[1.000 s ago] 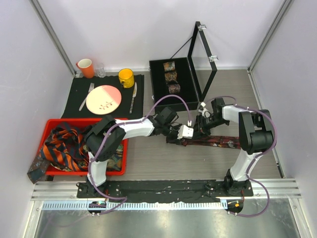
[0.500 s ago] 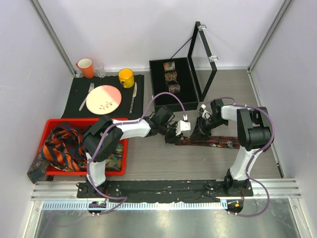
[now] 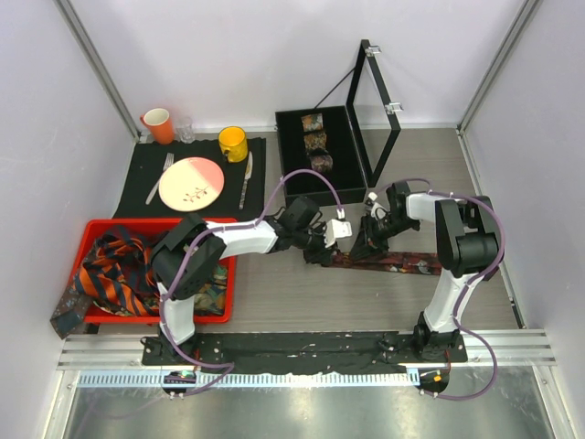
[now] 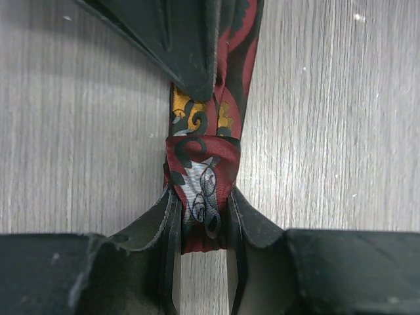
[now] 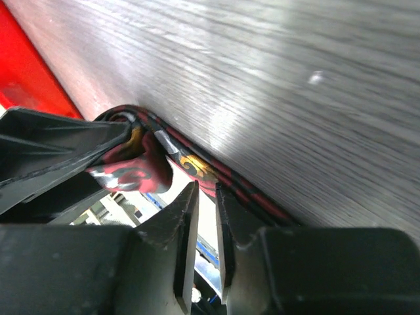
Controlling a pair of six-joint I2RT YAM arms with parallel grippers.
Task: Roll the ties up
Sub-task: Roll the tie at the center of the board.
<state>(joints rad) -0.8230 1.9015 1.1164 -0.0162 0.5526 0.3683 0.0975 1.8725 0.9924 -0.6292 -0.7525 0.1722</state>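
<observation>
A dark red patterned fabric necktie (image 3: 395, 263) lies flat on the grey table (image 3: 292, 302), its folded end pinched by the left gripper (image 4: 202, 220). The right gripper (image 5: 202, 210) holds narrow jaws at the fold; whether they grip fabric is unclear.

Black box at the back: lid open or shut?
Open. The lid stands upright beside the box, leaving three rolled ties inside exposed.

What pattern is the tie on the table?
The tie: dark red with black, grey and orange swirls; best in the left wrist view.
</observation>
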